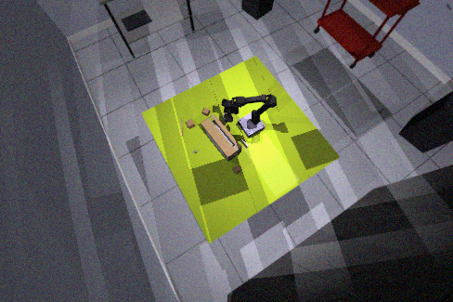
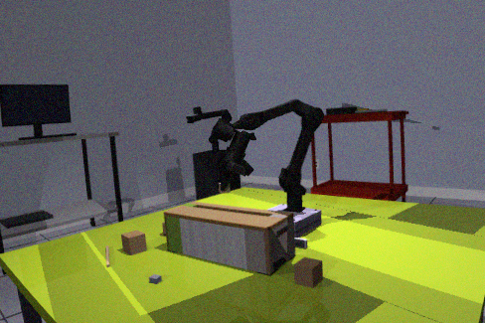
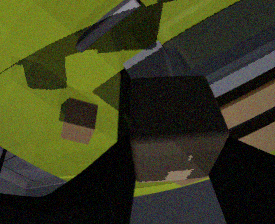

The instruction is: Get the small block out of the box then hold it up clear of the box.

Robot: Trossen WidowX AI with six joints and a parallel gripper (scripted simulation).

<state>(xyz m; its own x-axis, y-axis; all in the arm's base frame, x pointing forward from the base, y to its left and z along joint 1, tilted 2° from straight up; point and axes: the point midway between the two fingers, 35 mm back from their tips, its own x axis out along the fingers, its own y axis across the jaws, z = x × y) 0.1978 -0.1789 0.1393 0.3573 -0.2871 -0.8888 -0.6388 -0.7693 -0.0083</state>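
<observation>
Jaws (image 1: 227, 117) (image 2: 242, 167) clamped on block (image 3: 178, 107); yellow-green tabletop (image 1: 274, 171) (image 2: 373, 252) (image 3: 38, 110), tiled floor (image 1: 172, 69) (image 2: 10, 302) (image 3: 23, 175), red cart (image 1: 399, 5) (image 2: 368, 116) beyond.

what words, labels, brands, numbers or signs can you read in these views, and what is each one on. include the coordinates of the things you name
There are none that can be read.
The long box (image 1: 214, 135) (image 2: 224, 218): no lettering made out on its top or front.
The block in the claw (image 3: 175, 107): no mark that reads as text.
The red cart (image 1: 349, 32) (image 2: 360, 116): the things on top are too small and blurred to tell.

Brown cube (image 1: 237, 169) (image 2: 308, 272) near box (image 1: 218, 135) (image 2: 224, 242); open gap between; box blocks low crossing.
</observation>
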